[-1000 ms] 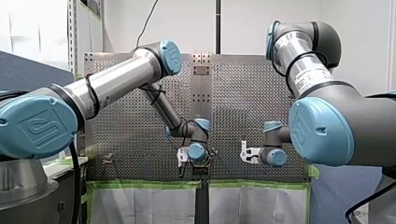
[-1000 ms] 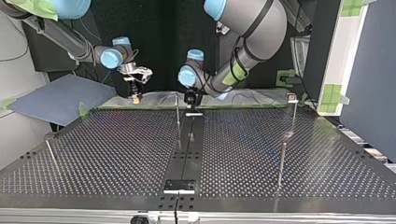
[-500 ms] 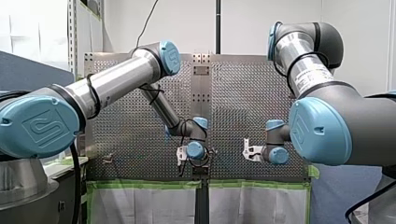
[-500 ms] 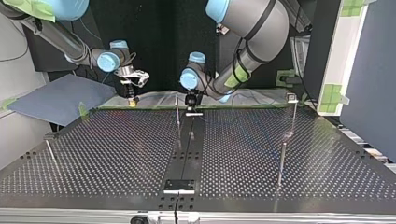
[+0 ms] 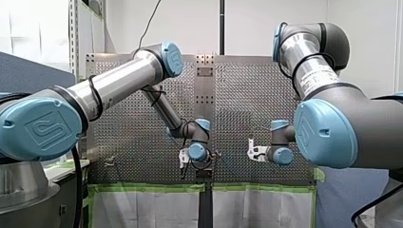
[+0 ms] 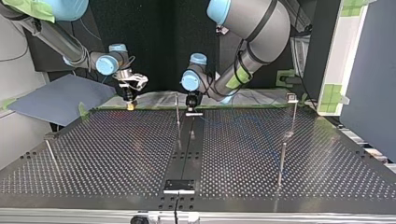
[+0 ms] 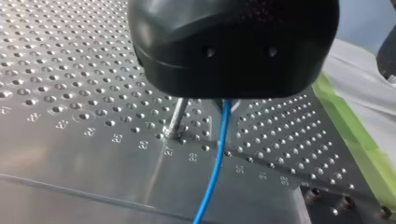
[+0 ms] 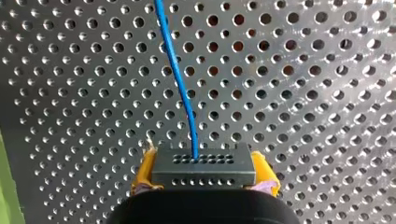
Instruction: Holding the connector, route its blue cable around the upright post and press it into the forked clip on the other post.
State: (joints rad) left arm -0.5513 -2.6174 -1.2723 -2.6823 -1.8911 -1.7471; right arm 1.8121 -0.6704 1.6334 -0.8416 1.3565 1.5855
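In the right wrist view my right gripper (image 8: 204, 176) is shut on a dark grey connector (image 8: 204, 164), its yellow pads (image 8: 144, 173) on both sides. The blue cable (image 8: 180, 74) leaves the connector and runs ahead over the perforated plate. In the top view my right gripper (image 6: 130, 103) hangs at the far left edge of the table. My left gripper (image 6: 191, 105) stands at the far end of the black centre strip, beside a thin upright post (image 6: 177, 111). In the left wrist view the blue cable (image 7: 215, 163) comes out from under my left gripper (image 7: 220, 105), next to that post (image 7: 176, 120). Its fingers are hidden by its body.
At the top view's right, a tall post (image 6: 293, 114) carries a small head (image 6: 292, 97). A shorter post (image 6: 282, 161) stands nearer. Another post (image 6: 51, 154) leans at the left. Green tape (image 7: 355, 135) lines the table's far edge. A black strip (image 6: 184, 154) runs down the middle.
My right gripper has shifted a little to the top view's left and risen with the connector. My left wrist has moved slightly; its gripper stays by the post.
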